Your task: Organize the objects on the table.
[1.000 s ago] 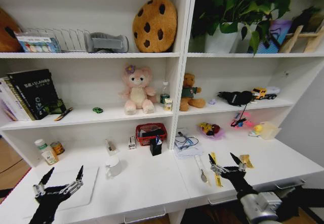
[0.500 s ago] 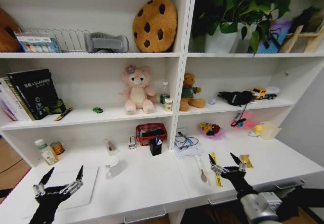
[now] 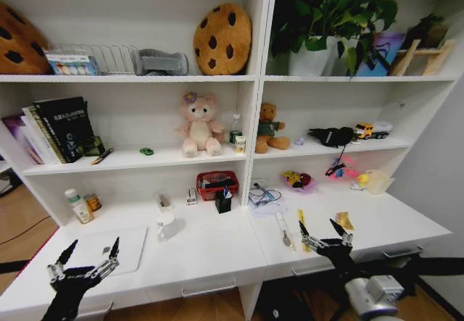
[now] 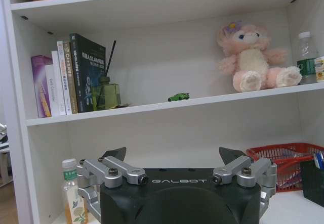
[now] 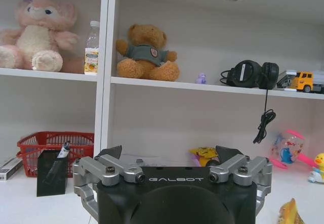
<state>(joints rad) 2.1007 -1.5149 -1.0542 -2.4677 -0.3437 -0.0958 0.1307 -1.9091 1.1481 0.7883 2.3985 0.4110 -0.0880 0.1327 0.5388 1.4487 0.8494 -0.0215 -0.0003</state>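
Left gripper (image 3: 82, 259) high at near left, fingers spread; right gripper (image 3: 322, 232) near right, fingers likewise apart.

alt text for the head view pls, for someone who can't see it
Two open robot hands, the left hand and right hand, hover high over the front of a long white desk joined to a tall white shelf unit. The desk holds a white mug, a red basket, a black pen holder and small clutter; the shelves hold plush bears, books and a plant.

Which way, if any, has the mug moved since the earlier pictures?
No. The camera moved; the mug keeps its place left of the red basket.
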